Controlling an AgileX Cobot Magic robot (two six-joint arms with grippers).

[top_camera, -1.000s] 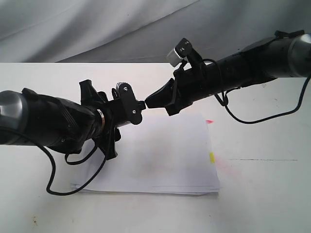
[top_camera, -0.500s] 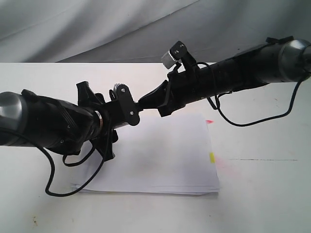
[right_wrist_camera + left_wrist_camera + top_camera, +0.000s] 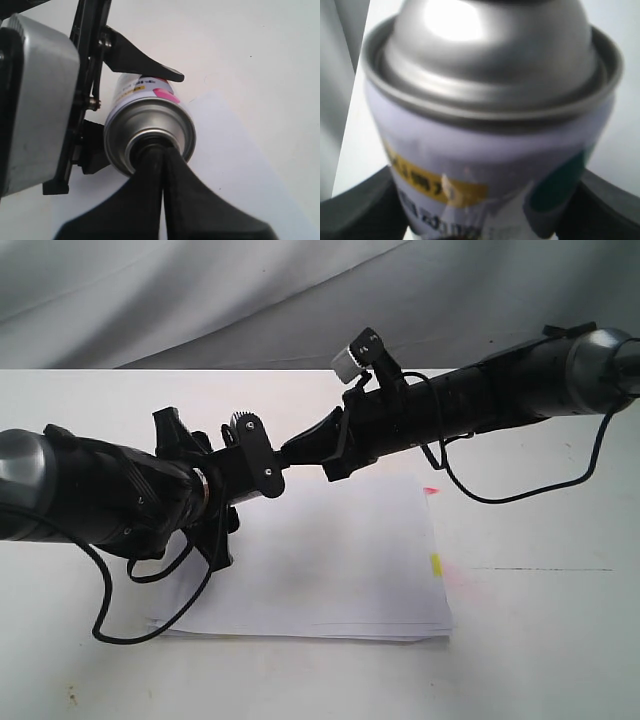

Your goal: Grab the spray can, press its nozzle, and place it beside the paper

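The spray can [image 3: 490,130] fills the left wrist view, with its silver dome and a white label with yellow and teal marks. My left gripper [image 3: 485,225] is shut on its body, one black finger on each side. The right wrist view looks at the can [image 3: 135,125] top-on, above the paper [image 3: 225,150]. My right gripper [image 3: 159,150] is shut, and its joined tips sit on the centre of the dome, hiding the nozzle. In the exterior view my left gripper [image 3: 262,462] and right gripper [image 3: 290,450] meet tip to tip above the paper [image 3: 330,570]. The can is hidden there.
The paper stack, with a pink tab [image 3: 431,490] and a yellow tab [image 3: 436,563] on its right edge, lies on a white table [image 3: 540,640]. A grey cloth [image 3: 200,300] hangs behind. Black cables dangle from both arms.
My right gripper has moved left and closed the gap to the can top. The left gripper holding the can has shifted slightly left and back.
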